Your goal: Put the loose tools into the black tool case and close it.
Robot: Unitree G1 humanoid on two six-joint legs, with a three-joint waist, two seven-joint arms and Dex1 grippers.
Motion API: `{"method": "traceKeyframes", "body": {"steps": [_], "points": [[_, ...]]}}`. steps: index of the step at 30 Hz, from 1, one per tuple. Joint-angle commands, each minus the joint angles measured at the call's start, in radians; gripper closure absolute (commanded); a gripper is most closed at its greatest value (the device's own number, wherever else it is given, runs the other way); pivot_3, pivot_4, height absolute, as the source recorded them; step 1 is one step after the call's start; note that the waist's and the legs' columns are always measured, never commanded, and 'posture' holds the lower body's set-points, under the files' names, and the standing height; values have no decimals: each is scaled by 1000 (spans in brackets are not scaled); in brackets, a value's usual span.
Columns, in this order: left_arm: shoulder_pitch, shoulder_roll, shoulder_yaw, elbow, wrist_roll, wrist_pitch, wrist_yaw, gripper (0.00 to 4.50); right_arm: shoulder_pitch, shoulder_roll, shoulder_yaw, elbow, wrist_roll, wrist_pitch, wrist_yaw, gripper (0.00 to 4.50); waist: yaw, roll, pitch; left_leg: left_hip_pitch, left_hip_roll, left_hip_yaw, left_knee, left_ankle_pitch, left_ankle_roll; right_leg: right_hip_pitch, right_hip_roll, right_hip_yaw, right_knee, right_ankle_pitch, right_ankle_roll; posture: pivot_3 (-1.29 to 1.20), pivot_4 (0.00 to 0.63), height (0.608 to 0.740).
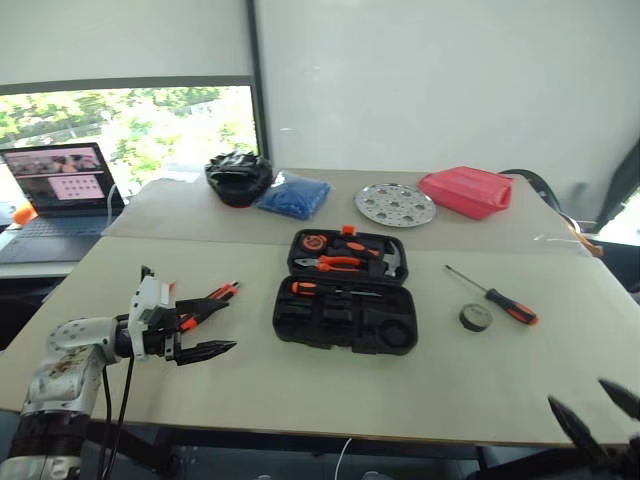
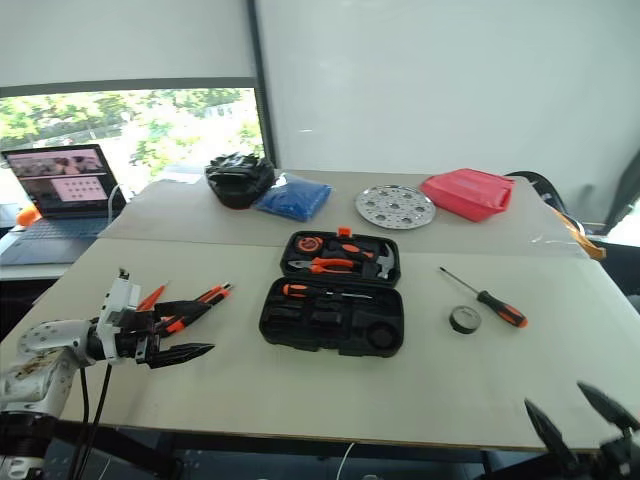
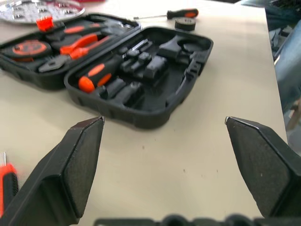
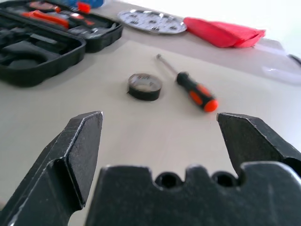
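Loading in hand: case (image 1: 345,320) lies open, both grippers (image 1: 205,330) (image 4: 160,136) gape empty; next, grasp tape (image 4: 145,86) or screwdriver (image 4: 195,92).

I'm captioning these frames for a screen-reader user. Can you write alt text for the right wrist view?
The right claw, open and empty, points across a pale table at a small black tape roll and, just beside it, an orange-and-black-handled screwdriver. The open black tool case lies farther off to one side, with a round perforated metal disc and a red pouch behind.
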Motion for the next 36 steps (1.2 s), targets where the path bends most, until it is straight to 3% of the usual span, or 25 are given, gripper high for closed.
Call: {"method": "traceKeyframes", "body": {"steps": [1,5,9,13,19,27,31,35,36], "points": [[-8,-15,0,-76,-46,44,32,46,-201,-194,40,117,-60,244,-98,0,-7,0,0,0,0,0,0,0,0,0,0,1,0,0,0,0,150,740],[-28,-42,-15,-108,-68,73,54,46,-463,-365,240,315,-181,437,-69,0,-12,0,0,-1,-1,0,-1,0,0,-1,1,1,0,2,-3,0,150,740],[-49,-58,-33,-131,-84,103,66,46,-778,-400,442,599,-330,387,29,0,-12,0,1,-4,-1,-1,-1,-1,2,-4,2,-1,-1,3,-7,0,150,740],[-43,-76,-44,-173,-85,120,97,46,-988,-381,558,838,-431,333,101,0,-11,1,1,-6,-3,-1,-1,-2,4,-4,0,0,-3,3,-5,0,150,740],[-15,-92,-58,-233,-88,151,139,46,-1170,-343,638,1084,-523,252,160,0,-12,0,1,-7,-3,-1,-1,-3,6,-4,-1,0,-3,3,-5,0,150,740],[-13,-95,-73,-244,-89,150,158,46,-1302,-292,681,1274,-606,178,195,0,-19,1,1,-5,-3,0,-1,-3,6,-4,-1,1,-2,3,-5,0,150,740],[-11,-90,-70,-252,-93,152,168,0,-1324,-269,677,1305,-613,142,235,831,-18,1,1,-5,-3,0,-1,-3,6,-4,0,1,-2,3,-5,0,150,740],[5,-85,-64,-262,-96,153,174,0,-1330,-253,679,1316,-622,140,258,2356,-18,1,1,-5,-3,-1,-1,-3,6,-4,-1,1,-2,3,-5,0,150,740],[10,-84,-62,-262,-96,151,175,0,-1330,-251,676,1314,-621,133,259,2429,-18,1,1,-5,-3,0,-1,-3,6,-4,-1,1,-2,3,-5,0,150,740]]}}
